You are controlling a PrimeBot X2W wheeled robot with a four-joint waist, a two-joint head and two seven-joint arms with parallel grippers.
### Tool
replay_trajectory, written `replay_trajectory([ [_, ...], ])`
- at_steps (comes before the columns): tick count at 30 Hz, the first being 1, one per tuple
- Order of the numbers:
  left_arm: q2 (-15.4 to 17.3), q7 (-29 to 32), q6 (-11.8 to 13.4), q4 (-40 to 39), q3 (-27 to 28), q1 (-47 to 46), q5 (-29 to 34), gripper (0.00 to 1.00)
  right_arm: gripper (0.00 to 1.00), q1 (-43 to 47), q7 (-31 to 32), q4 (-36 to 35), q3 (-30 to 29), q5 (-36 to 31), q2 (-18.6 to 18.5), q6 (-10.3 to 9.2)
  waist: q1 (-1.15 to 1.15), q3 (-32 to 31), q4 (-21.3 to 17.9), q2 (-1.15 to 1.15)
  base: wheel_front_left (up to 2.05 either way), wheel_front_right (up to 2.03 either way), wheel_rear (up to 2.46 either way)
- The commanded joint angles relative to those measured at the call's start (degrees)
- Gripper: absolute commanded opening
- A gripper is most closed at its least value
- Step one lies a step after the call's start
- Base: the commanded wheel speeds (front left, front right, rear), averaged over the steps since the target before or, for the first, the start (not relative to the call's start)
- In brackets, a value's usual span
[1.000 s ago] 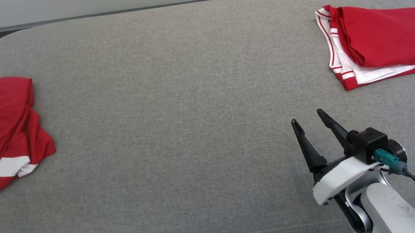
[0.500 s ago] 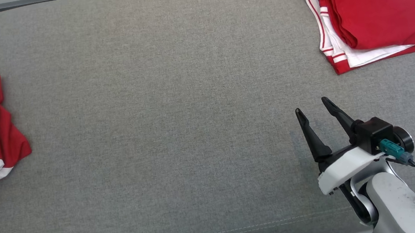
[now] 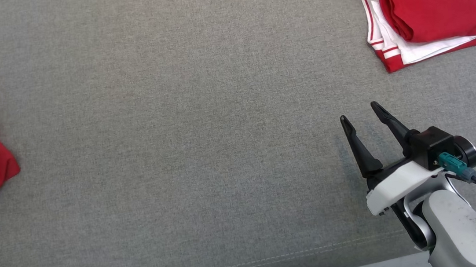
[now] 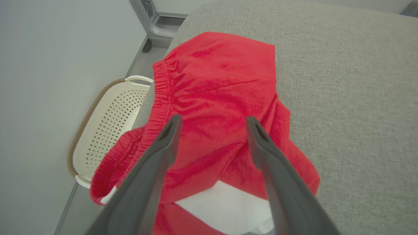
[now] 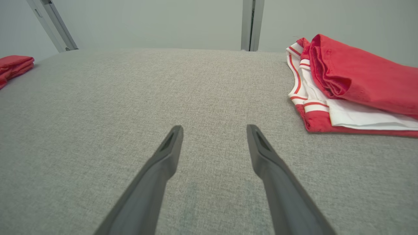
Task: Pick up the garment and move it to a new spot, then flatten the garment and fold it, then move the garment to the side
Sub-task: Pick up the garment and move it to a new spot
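Left gripper (image 4: 212, 122), fingers spread, hangs over the crumpled red-and-white cloth garment (image 4: 222, 75). Right gripper (image 3: 358, 112), likewise spread and empty, hovers above grey upholstery (image 3: 176, 135).

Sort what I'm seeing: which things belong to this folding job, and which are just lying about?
Job:
- crumpled shorts, ahead of the open left tool
- right tool, open over bare pad

Lying about:
- folded garment at the far right, likely done
- basket beyond the pad's edge

Grey fabric surface (image 3: 174, 113); pale wall (image 4: 49, 65); perforated basket (image 4: 107, 120), apparently on floor (image 4: 142, 65).
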Motion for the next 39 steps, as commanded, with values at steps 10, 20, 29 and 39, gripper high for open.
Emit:
replay_trajectory([
  [10, 0.8, 8.7, 0.0, 2.4, -6.7, -1.6, -5.1, 1.0, 1.0, -0.7, 0.3, -0.9, -0.4, -0.8, 0.0, -0.02, 0.0, 1.7, -0.6, 0.0, 0.0, 0.0, 0.0],
  [20, 1.2, 9.7, 0.0, 5.1, -10.0, -2.7, -6.9, 1.0, 1.0, -1.2, 0.6, -1.2, -0.2, -1.0, -0.2, -0.02, 0.0, 2.7, -1.2, 0.0, 0.0, 0.0, 0.0],
  [29, 1.9, 2.0, 0.0, 4.7, -13.2, -4.8, -5.8, 0.0, 1.0, -1.0, 0.7, -1.1, -0.4, -1.1, 0.1, -0.02, 0.0, 2.1, -0.7, 0.0, 0.0, 0.0, 0.0],
  [39, 3.2, -3.9, 0.0, -1.8, -18.9, -8.1, -7.4, 0.0, 1.0, -1.2, 0.3, 1.1, 1.2, 0.2, 0.9, -0.02, 0.0, -2.0, -0.2, 0.0, 0.0, 0.0, 0.0],
])
